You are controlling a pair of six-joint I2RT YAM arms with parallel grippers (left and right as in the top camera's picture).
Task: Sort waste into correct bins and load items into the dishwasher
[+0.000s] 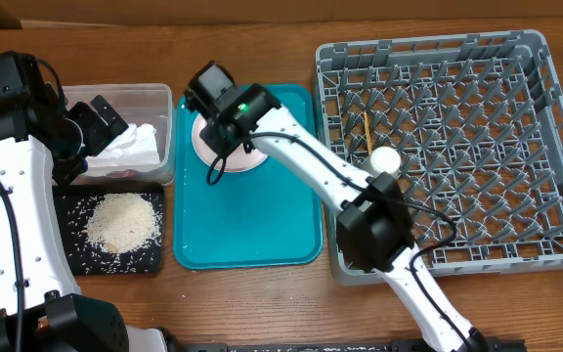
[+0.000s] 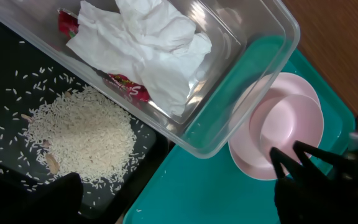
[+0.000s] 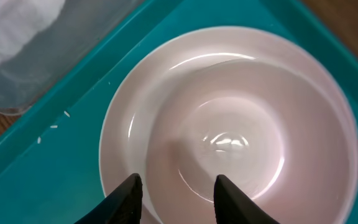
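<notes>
R gripper (image 3: 179,191) hung just over the near edge of a pale pink bowl (image 3: 241,130). Its two dark pointed fingers stood partly apart, w/ nothing caught between them. The bowl sat inside a round pink plate (image 3: 115,146), both glossy & smooth, on the teal tray (image 3: 48,168) w/ a few stray grains nearby.

L gripper (image 1: 101,119) was spread wide & empty, above the clear plastic tub (image 2: 253,68). Inside the tub lay crumpled white tissue (image 2: 148,43) & a red printed wrapper (image 2: 129,87).

Beside the tub, a heap of whitish rice (image 2: 82,134) lay on the flat black tray (image 2: 5,68), w/ loose grains scattered around it.

Over to the right, the grey lattice rack (image 1: 457,147), full of upright pegs, had thin wooden chopsticks (image 1: 368,127) & a small cream cup (image 1: 385,157) near its left side.
</notes>
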